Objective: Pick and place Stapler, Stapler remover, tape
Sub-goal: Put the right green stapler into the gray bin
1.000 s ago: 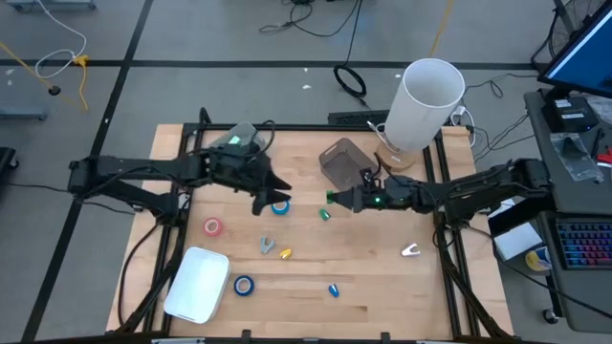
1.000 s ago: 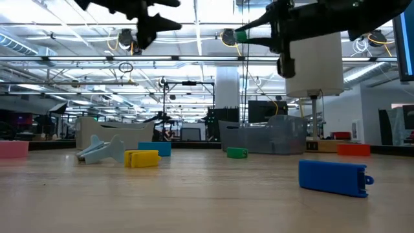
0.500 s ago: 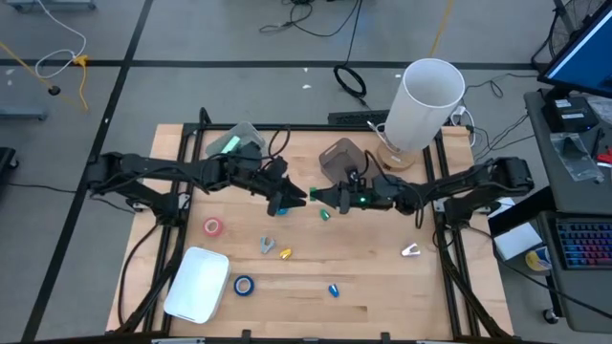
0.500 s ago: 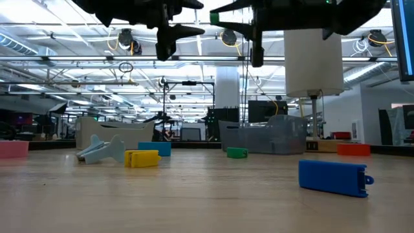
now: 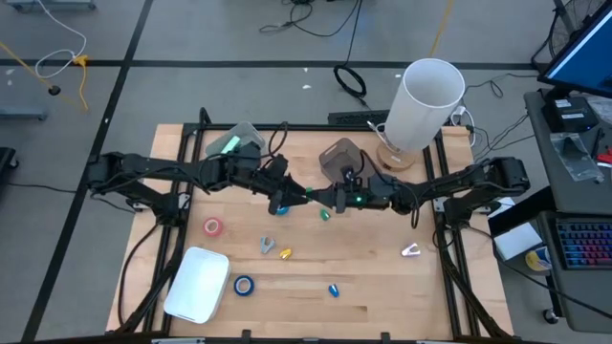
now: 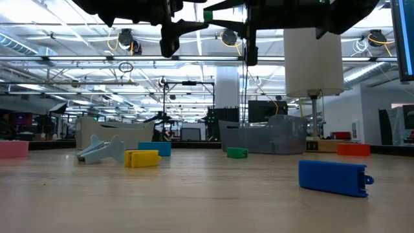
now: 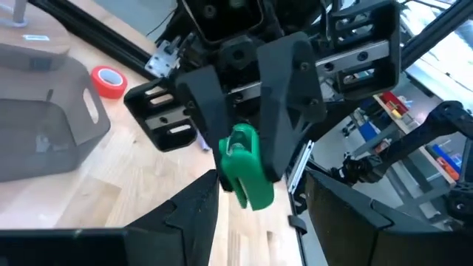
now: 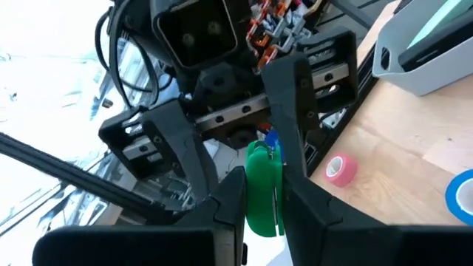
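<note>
A small green stapler (image 7: pixel 244 166) is held high above the table's middle by my right gripper (image 8: pixel 262 193), which is shut on it. My left gripper (image 7: pixel 260 198) faces it from the table's left, open. Its fingers (image 8: pixel 185 151) stand on either side of the stapler's free end, apart from it. In the high view the two grippers meet nose to nose (image 5: pixel 308 196). On the table lie a pink tape roll (image 5: pixel 212 226), a blue tape roll (image 5: pixel 244 285), and another blue tape roll (image 5: pixel 278 206) under the left gripper. My right gripper pinches the green stapler (image 8: pixel 263 210) between its two fingers, by the end nearest the wrist. The fingers come level from the table's right and lie along it. The stapler is lifted clear, and its free end (image 7: pixel 255 193) points toward the left gripper.
A grey translucent bin (image 5: pixel 337 160) and a tall white cylinder (image 5: pixel 426 100) stand at the far right, and a clear bin (image 5: pixel 234 141) stands at the far left. A white tray (image 5: pixel 198 283) lies near left. Small green (image 5: pixel 325 215), grey (image 5: pixel 265 246), yellow (image 5: pixel 284 253), blue (image 5: pixel 333 289) and white (image 5: pixel 411 250) pieces lie scattered.
The left gripper has moved toward the table's right and the right gripper, carrying the green stapler, toward the left, until they meet over the middle. The left gripper now covers part of the blue tape roll. The things on the table have stayed put.
</note>
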Controlling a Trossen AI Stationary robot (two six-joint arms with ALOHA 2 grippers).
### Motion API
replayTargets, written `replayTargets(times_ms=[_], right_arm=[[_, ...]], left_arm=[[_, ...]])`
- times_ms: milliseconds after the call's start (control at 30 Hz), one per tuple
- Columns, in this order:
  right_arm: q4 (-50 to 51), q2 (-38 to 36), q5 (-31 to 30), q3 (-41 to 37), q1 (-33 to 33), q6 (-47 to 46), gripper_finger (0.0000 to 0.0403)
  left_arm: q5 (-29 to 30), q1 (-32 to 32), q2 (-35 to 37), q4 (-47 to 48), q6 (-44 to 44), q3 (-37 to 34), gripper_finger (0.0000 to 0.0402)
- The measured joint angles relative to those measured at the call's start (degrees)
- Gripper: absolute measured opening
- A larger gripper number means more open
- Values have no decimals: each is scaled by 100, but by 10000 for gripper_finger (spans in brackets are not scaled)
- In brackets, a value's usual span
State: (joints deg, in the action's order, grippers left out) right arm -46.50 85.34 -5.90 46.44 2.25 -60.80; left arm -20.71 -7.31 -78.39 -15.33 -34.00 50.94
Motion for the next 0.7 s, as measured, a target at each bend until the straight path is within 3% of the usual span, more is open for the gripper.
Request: replayTargets(times_ms=[467, 700], right_arm=[[2, 0, -198, 5, -74, -180, 55], [223, 344, 30, 576, -125, -120, 55]], left_arm=[[305, 0, 0, 8, 69, 0, 200], [369, 0, 0, 10, 85, 0, 200]])
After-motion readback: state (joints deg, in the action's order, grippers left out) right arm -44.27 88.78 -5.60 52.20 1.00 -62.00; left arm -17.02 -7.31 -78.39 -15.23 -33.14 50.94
